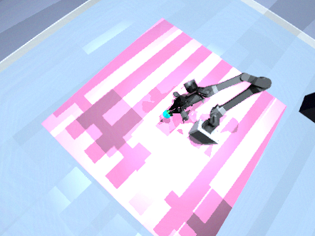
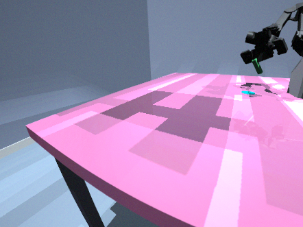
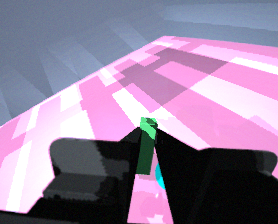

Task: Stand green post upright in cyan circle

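Note:
The green post (image 2: 257, 66) (image 3: 145, 152) is off the table, gripped near its upper end. In the exterior view it hangs steeply but tilted, its lower end leaning right, well above the table. My gripper (image 2: 255, 60) (image 3: 147, 131) is shut on it. The cyan circle (image 1: 166, 115) (image 2: 248, 92) (image 3: 160, 177) lies flat on the table. In the top view the fingertips overlap the circle's edge and hide most of the post. In the wrist view the right finger hides much of the circle, which shows just right of the post's lower end.
The table (image 1: 117, 176) (image 2: 137, 166) has pink, white and dark patches. The arm's base (image 1: 203, 135) stands on it, to the lower right of the gripper in the top view. A black block (image 1: 308, 108) is at the right edge of that view, beyond the table.

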Robot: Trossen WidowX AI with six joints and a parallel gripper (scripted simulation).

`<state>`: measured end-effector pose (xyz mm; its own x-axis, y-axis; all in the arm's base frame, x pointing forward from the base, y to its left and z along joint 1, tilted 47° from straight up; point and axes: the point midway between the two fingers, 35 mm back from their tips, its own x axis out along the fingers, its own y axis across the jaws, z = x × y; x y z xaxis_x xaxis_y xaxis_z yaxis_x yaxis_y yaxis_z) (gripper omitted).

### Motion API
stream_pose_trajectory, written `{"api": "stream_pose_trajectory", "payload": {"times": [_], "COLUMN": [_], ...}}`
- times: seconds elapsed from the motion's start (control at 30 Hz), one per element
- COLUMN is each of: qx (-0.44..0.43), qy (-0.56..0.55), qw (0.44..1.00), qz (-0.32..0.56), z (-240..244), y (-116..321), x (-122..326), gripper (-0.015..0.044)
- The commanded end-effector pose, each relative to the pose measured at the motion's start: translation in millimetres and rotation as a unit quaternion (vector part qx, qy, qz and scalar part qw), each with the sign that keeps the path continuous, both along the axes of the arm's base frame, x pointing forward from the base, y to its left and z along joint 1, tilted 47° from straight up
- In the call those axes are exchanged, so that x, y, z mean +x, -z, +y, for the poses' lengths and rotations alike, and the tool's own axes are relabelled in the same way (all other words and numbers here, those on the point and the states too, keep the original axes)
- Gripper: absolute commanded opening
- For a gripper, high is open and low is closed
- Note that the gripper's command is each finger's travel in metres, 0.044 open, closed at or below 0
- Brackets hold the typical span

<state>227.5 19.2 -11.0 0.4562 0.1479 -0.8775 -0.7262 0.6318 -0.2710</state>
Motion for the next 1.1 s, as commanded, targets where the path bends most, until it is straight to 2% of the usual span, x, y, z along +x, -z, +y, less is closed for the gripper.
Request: {"api": "stream_pose_trajectory", "payload": {"times": [0.0, 1.07], "qx": [0.005, 0.018], "qy": [-0.008, -0.061], "qw": [1.0, 0.991], "qz": [-0.01, -0.114], "z": [0.7, -0.6], "y": [-0.7, -12.5], "x": [-0.8, -1.5], "gripper": [0.0023, 0.0023]}}
